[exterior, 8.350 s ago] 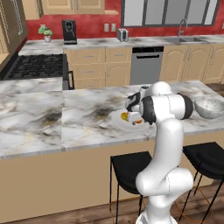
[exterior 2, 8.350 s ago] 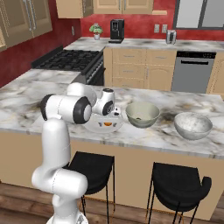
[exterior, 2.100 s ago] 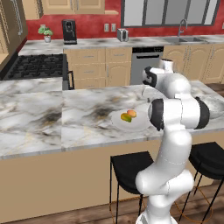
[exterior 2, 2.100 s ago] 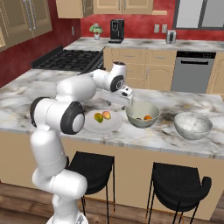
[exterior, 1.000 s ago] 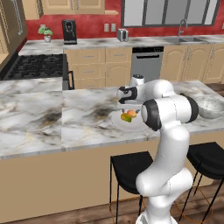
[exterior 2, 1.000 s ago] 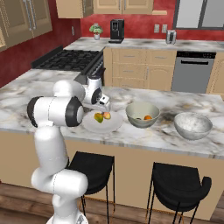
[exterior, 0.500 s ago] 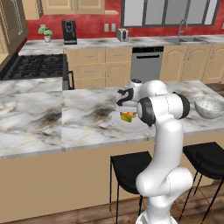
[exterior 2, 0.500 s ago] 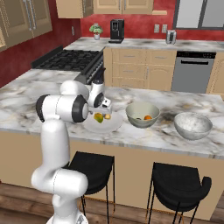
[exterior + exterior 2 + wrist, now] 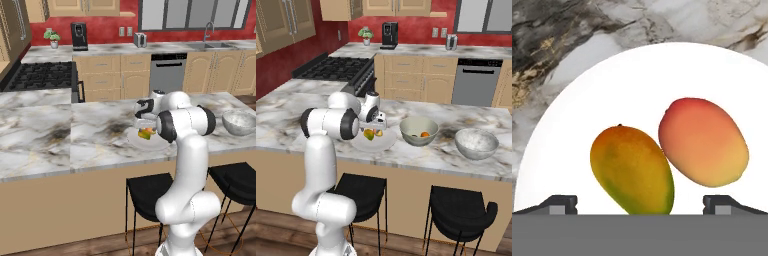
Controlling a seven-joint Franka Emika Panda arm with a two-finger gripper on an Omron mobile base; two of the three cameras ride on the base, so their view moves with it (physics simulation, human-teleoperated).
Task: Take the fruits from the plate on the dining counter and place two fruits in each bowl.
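On the white plate [image 9: 662, 75] lie two of the fruits, touching: a yellow-green one with an orange top [image 9: 634, 170] and a peach orange-red one [image 9: 704, 142]. My gripper [image 9: 641, 205] hangs open just above the plate, its fingertips [image 9: 559, 204] standing either side of the yellow-green fruit. In the right base view the gripper [image 9: 375, 125] points down over the plate [image 9: 383, 145] on the dining counter [image 9: 286, 125]. The grey-green bowl [image 9: 406, 131] to its right holds the orange fruit [image 9: 425, 134] and a dark one [image 9: 414, 135]. The speckled bowl [image 9: 476, 142] looks empty.
Two black stools [image 9: 358, 197] stand under the counter's near edge. The counter [image 9: 75, 140] stretches far to the left of the plate [image 9: 136, 142]. The speckled bowl [image 9: 239, 122] sits near the counter's right end. A stove [image 9: 42, 75] and cabinets line the red back wall.
Two seconds ago the gripper was over the grey-green bowl. It has swung back to the plate and come down over the yellow-green fruit, still open.
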